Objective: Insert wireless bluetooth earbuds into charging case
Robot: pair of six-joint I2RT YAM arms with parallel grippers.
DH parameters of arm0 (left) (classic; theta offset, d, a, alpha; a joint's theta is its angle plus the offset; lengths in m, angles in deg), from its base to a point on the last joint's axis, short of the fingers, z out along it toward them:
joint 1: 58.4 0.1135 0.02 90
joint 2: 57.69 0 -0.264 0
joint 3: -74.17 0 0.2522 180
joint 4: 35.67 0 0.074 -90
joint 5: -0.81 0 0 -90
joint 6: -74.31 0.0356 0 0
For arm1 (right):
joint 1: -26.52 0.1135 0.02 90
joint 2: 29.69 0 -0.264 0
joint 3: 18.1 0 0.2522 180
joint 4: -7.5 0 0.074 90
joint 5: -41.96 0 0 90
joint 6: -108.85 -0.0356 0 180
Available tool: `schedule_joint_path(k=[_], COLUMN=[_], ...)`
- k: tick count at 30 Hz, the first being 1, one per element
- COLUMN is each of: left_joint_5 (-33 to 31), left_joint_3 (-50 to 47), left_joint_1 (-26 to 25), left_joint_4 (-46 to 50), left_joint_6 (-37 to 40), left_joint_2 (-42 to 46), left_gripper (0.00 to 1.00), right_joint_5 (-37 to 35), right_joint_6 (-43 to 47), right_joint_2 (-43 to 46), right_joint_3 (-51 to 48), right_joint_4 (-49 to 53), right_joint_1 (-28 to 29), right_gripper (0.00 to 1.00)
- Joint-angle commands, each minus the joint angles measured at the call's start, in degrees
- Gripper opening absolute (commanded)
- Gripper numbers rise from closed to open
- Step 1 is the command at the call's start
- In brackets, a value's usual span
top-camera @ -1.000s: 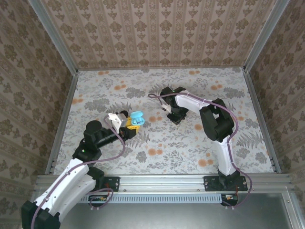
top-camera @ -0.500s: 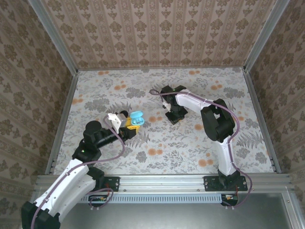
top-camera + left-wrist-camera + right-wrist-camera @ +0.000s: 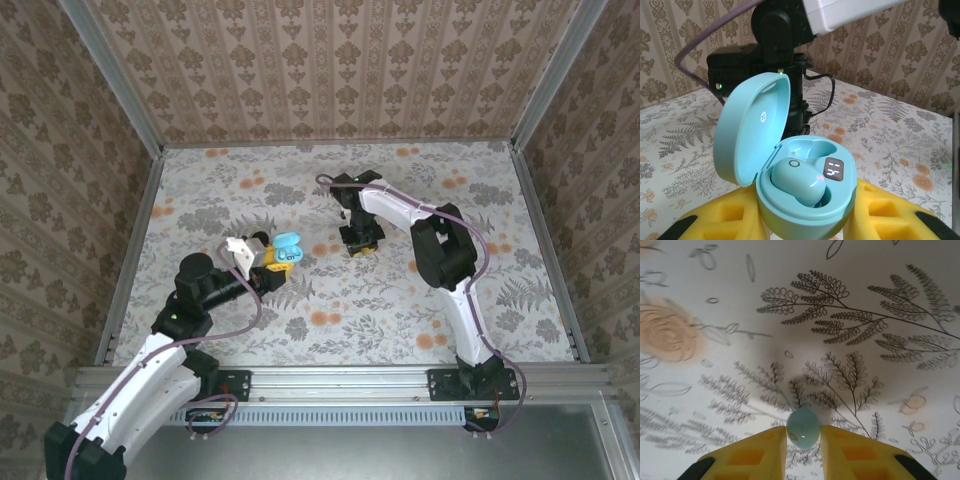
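So, containers first. My left gripper (image 3: pixel 274 257) is clamped on the case (image 3: pixel 807 212), with one yellow finger (image 3: pixel 725 220) on each side of its base. The case sits upright between the tips. Its lid (image 3: pixel 752 130) is swung open and stands up on my left-finger side. There are two wells inside. The well nearer the gripper holds the seated bud (image 3: pixel 797 181), teal, bedded down with its rounded back up. The well farther from the gripper (image 3: pixel 810 149) is bare teal plastic. A small display (image 3: pixel 834 170) on the inner face toward my right finger is lit with pale digits; I can't read them for sure.

My right gripper (image 3: pixel 803 436) is closed on the held bud (image 3: pixel 803 426), also teal. It is pinched at the very tips of the yellow fingers (image 3: pixel 765 452) and pokes out a little past them. Beyond the tips is the floral table (image 3: pixel 790 300), with a soft shadow on it just ahead of the bud. I can't tell whether the bud touches the table or hangs just off it.

From the top view, the right gripper points down at the table. It is off to the right of my left gripper and the case. The two are apart, with open table between them, so the held bud is beside the case, not over it.
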Motion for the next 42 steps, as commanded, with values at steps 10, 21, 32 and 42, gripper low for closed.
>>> schedule_joint_path(k=[10, 21, 32, 42], left_joint_5=[-0.30, -0.80, -0.81, -0.62], left_joint_3=[-0.66, -0.97, -0.71, -0.92], left_joint_1=[-0.47, -0.47, -0.47, -0.56], left_joint_4=[-0.57, -0.55, -0.52, -0.39], left_joint_6=[1.00, 0.70, 0.54, 0.65], left_joint_2=[1.14, 1.71, 1.63, 1.68], left_gripper=[0.28, 0.28, 0.28, 0.28], right_joint_5=[0.76, 0.11, -6.46, 1.89], right_joint_6=[-3.01, 1.45, -1.30, -15.23], right_joint_2=[-1.57, 8.55, 7.37, 7.55], right_joint_3=[4.53, -2.32, -2.38, -7.78], right_joint_4=[4.79, -3.72, -2.40, -10.38], right_joint_1=[0.07, 1.16, 1.52, 1.62], right_gripper=[0.39, 0.43, 0.41, 0.42])
